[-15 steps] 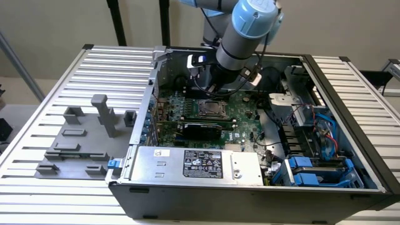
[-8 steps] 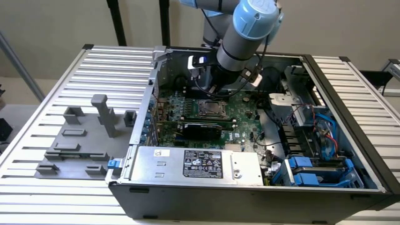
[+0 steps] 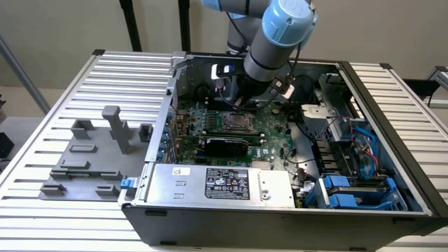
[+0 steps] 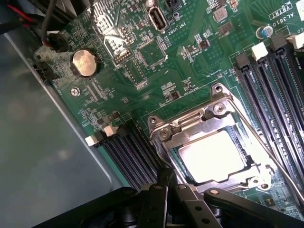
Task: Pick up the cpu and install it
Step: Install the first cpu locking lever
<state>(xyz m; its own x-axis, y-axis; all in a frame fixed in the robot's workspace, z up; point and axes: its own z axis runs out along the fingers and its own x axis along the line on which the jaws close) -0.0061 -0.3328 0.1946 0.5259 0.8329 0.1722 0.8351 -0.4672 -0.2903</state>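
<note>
The cpu (image 4: pixel 213 156), a pale silvery square, lies flat inside the metal-framed socket (image 4: pixel 216 110) on the green motherboard (image 4: pixel 180 71). The socket's frame sits around it and a thin latch lever (image 4: pixel 280 166) runs along one side. My gripper (image 4: pixel 164 187) hovers just off the socket's edge, its black fingers (image 4: pixel 153 199) pressed together with nothing between them. In the exterior view the arm (image 3: pixel 269 52) reaches down into the open computer case, with its wrist right above the socket (image 3: pixel 234 122).
Black memory slots (image 4: pixel 270 90) flank the socket on both sides. A long black expansion card (image 3: pixel 222 142) lies in front of it, then the power supply (image 3: pixel 217 184). Blue drive bays (image 3: pixel 350 191) and cables fill the exterior view's right. A grey fixture (image 3: pixel 91 157) stands outside the case.
</note>
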